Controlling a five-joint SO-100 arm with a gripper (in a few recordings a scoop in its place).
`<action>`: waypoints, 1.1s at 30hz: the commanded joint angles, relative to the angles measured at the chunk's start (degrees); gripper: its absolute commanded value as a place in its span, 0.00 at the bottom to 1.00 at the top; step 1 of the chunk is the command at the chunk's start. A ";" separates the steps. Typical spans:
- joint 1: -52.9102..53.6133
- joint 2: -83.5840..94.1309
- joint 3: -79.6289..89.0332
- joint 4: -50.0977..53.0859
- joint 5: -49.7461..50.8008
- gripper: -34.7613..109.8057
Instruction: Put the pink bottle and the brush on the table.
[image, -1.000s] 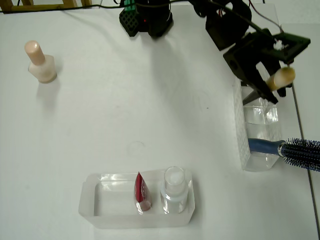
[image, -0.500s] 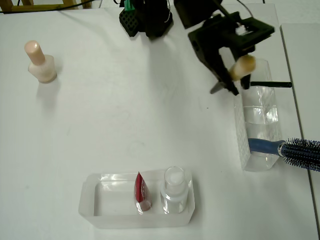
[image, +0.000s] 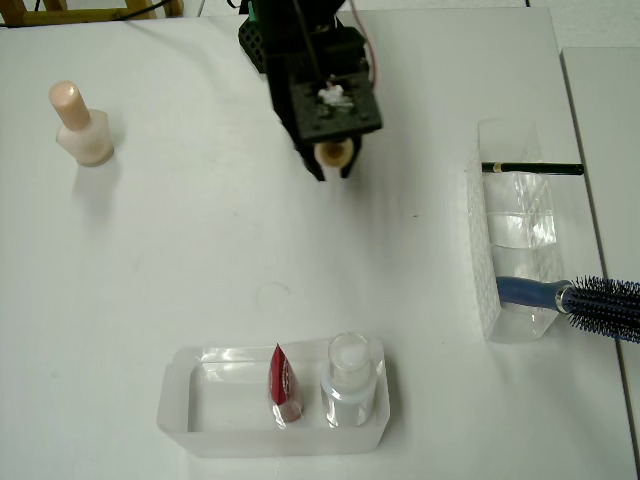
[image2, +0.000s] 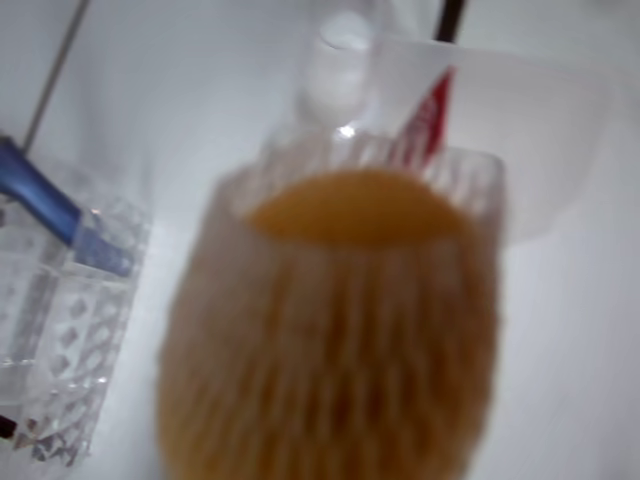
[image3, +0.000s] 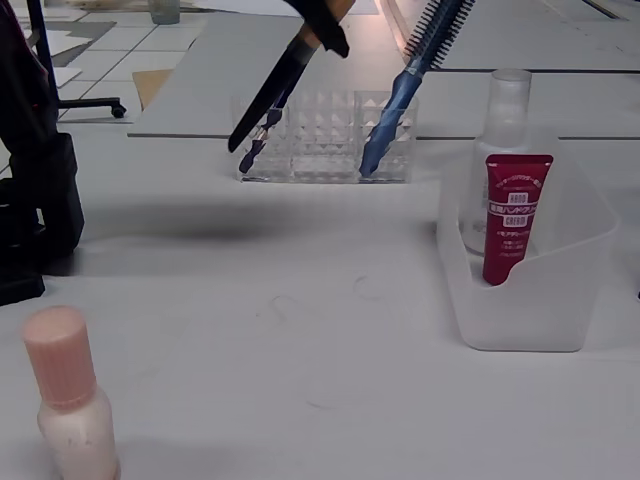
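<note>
- Pink bottle (image: 82, 128) stands upright on the bare desk (image: 200, 250) at the far left of the overhead view, apart from everything else; in the fixed view it sits at the near left corner (image3: 68, 408). That half of the task looks done.
- Tool (image: 333, 160) hangs over the middle back of the desk, closed on the brush (image: 333, 152), which it holds clear of the surface.
- From overhead, the cream bristle tip points up at the camera. The fixed view shows the black handle (image3: 270, 95) slanting down-left in the air (the tool itself is cut off at the top edge).
- Wrist view: blurred bristles (image2: 340, 340) fill the foreground, so grip detail cannot be read there.
- Clear organiser (image: 515, 250) at the right of the overhead view carries the blue hairbrush (image: 590, 302) and a thin black stick (image: 535, 168); the brush is well apart from it.
- Frosted tray (image: 200, 425) in front holds the red tube (image: 282, 385) and a clear bottle (image: 348, 375).
- Step in hand, as I judge it: carrying the brush to a free spot on the desk.
- The next move calls for lowering until the handle end touches, tilting so the brush lies flat, then opening the tool. Let go high and it may roll; the open patch between the tray and the pink bottle seems safest.
</note>
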 joint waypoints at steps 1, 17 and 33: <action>3.60 4.57 1.58 3.08 -1.67 0.24; 24.87 15.56 25.40 0.35 -14.50 0.24; 38.85 16.87 42.98 -19.95 -30.41 0.24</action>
